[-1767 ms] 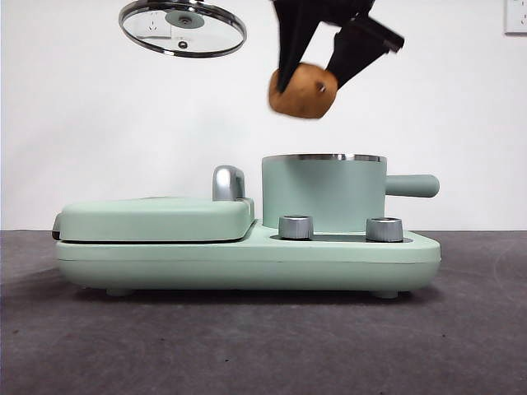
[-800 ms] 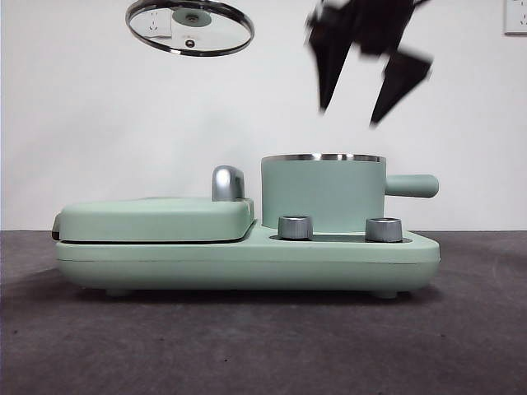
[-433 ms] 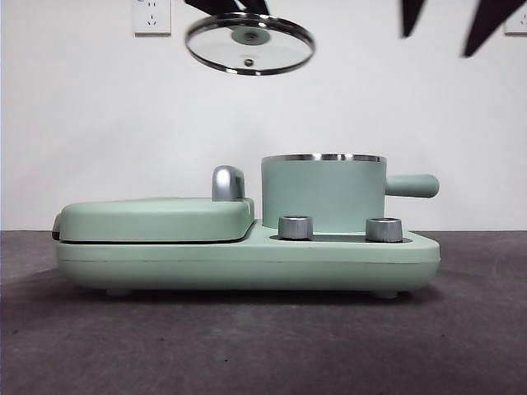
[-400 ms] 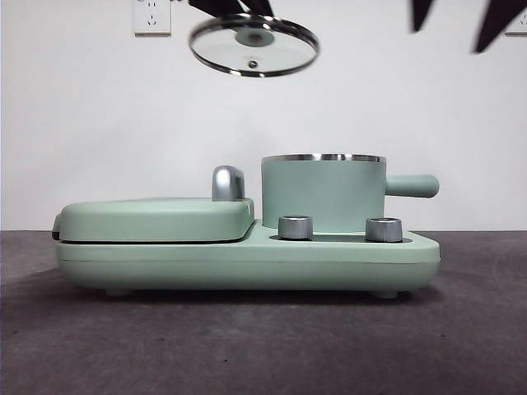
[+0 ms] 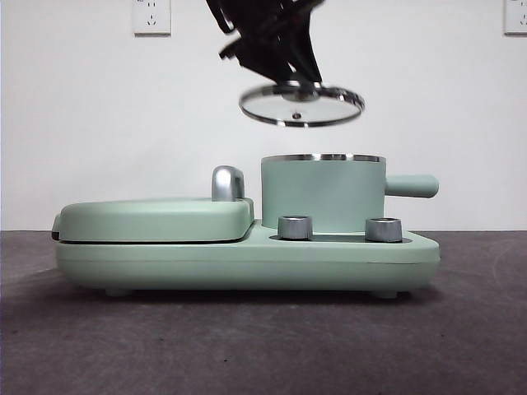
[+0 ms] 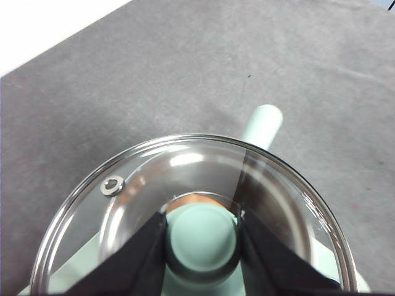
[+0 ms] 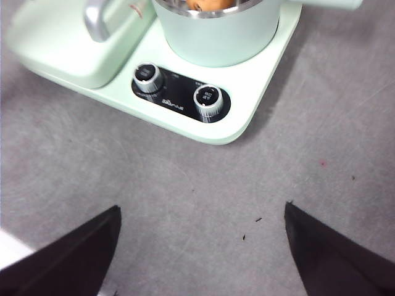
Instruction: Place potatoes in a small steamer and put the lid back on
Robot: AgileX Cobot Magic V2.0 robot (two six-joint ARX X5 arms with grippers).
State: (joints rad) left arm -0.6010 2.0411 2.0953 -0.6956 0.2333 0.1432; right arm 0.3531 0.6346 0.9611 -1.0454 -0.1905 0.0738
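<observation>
Change: lid (image 5: 301, 105) carried across from high on the griddle side and lowered — now hanging over the small steamer (image 5: 323, 193), a clear gap left above the steel rim, slightly off-centre toward the griddle.
Left gripper (image 6: 202, 231): pinching the lid's mint knob (image 6: 202, 237) between both jaws.
Right gripper (image 7: 200, 243): pulled back above the table, jaws spread wide, empty — gone from the front view.
Potato (image 7: 210, 4): inside the steamer, only a brown-orange sliver seen over the rim.
Meaning: loading done; only the lid's seating left, judging from this.
Lid's look: clear glass, bright steel rim, small vent rivet (image 6: 112, 185), near level with a slight tilt.
</observation>
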